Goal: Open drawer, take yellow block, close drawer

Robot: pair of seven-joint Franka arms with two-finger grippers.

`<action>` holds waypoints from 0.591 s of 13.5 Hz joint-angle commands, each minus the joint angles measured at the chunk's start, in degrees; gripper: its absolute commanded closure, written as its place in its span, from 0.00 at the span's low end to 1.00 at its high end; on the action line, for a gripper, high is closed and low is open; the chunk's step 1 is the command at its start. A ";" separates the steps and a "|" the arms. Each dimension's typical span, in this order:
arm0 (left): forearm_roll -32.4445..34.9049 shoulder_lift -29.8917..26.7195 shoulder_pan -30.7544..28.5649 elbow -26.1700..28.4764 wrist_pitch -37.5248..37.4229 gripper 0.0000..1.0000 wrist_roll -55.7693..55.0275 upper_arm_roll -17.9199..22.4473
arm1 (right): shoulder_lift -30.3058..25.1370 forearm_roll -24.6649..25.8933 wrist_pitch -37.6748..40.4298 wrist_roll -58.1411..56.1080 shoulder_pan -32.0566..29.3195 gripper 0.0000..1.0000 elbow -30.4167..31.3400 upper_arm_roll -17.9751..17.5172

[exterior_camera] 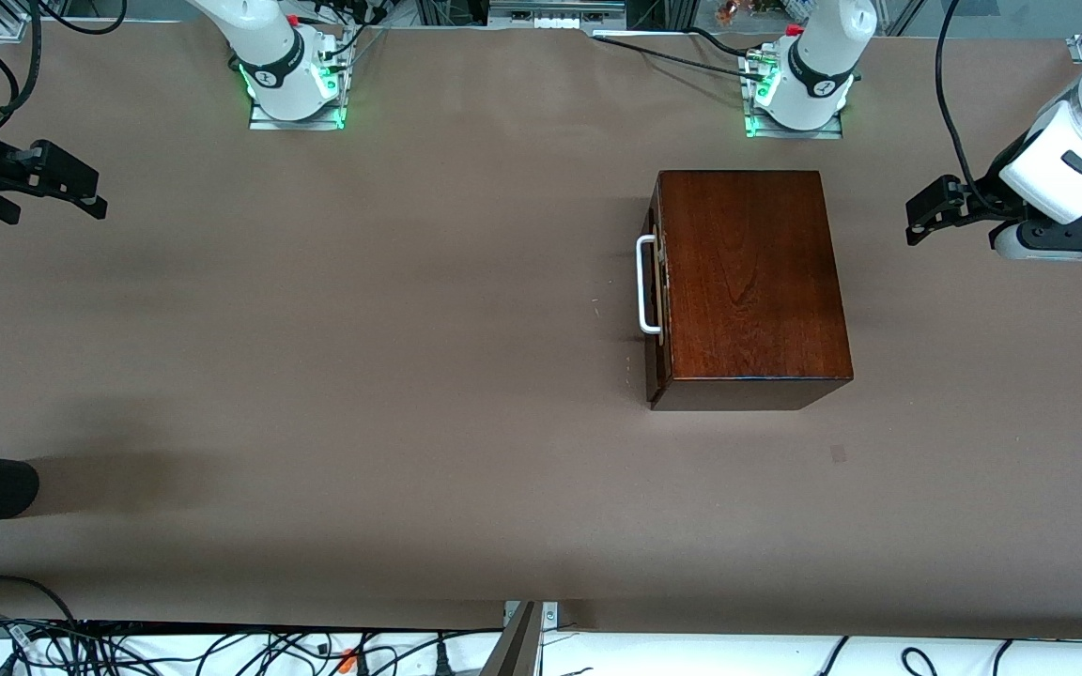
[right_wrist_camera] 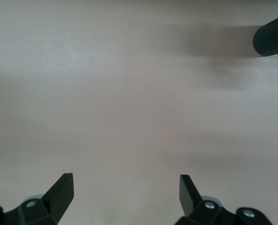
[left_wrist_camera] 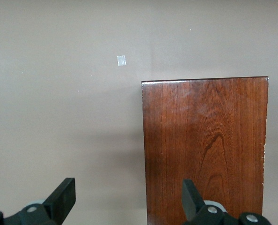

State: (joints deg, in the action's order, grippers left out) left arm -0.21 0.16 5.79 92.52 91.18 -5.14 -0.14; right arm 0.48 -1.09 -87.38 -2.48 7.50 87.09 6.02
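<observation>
1. I am holding my right claw (exterior_camera: 95, 202) wide and empty over bare table (exterior_camera: 363, 376) at my right arm's end, well apart from the box (exterior_camera: 748, 282).
2. I am keeping my left claw (exterior_camera: 921, 221) just as wide, empty, hanging beside the box's edge at my left arm's end.
3. The drawer (exterior_camera: 658, 291) is sitting fully shut, its white handle (exterior_camera: 646, 286) facing toward my right claw.
4. To open it well, I judge I should straddle the handle's middle and pull straight, bracing the box.
5. The yellow block is hiding from me, presumably inside.
</observation>
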 commanded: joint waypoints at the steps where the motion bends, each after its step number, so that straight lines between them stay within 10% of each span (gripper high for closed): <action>1: -0.49 -1.04 0.09 0.46 -0.04 0.00 -0.05 0.14 | 0.14 0.04 0.64 0.02 -0.55 0.00 -0.60 -0.57; 8: -1.02 -0.86 0.18 0.38 -0.12 0.00 -0.40 0.23 | 0.14 0.04 0.64 0.02 -0.55 0.00 -0.60 -0.57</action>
State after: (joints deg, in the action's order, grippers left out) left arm -0.21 0.16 5.79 92.52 91.18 -5.14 -0.14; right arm 0.48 -1.09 -87.38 -2.48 7.50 87.09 6.02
